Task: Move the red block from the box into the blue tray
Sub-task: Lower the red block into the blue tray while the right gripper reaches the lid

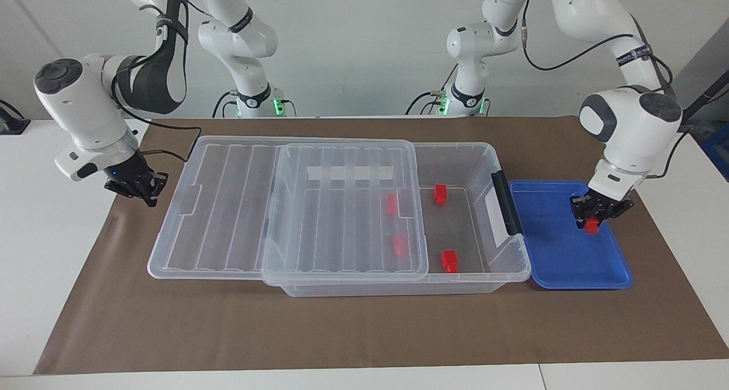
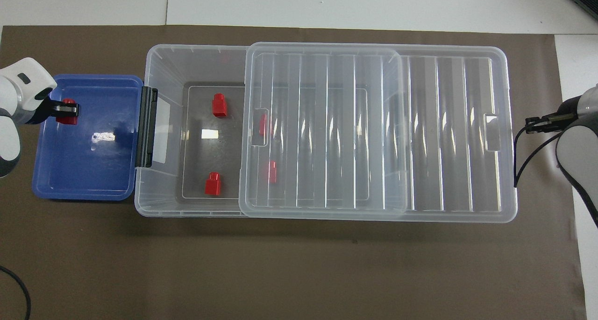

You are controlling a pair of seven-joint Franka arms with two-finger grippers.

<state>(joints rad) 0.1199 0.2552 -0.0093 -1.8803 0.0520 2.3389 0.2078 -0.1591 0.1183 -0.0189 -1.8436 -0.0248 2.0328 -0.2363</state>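
Your left gripper [image 1: 599, 215] hangs low over the tray [image 1: 561, 265], at the part of it away from the robots, and it is pinching the block [image 1: 592, 225] between its fingers. The block sticks out below the fingertips; it is not touching the tray floor. Your right gripper [image 1: 138, 186] waits over the mat [image 1: 364, 327] at the right arm's end, off the end of the lid [image 1: 228, 208]; its fingers are shut.

Expect the block to be light, hard and smooth. It will not give under the fingers, so a modest squeeze is enough, but a glossy face can slip or twist if you grip off-centre. Take it across two flat sides of the body, not by the narrower stud. It should survive a short drop, though it may bounce or skate on the slick tray.

The held block's pointing is mostly hidden by the fingers. Two loose blocks [image 2: 218, 105] lie in the uncovered end of the box [image 2: 163, 124], and they show the shape: a squat body with a smaller stud, long axis running from body to stud, stud toward the side away from the robots. Two more sit under the slid lid.

The tray lies just beside the box's handle [image 2: 146, 126] end.
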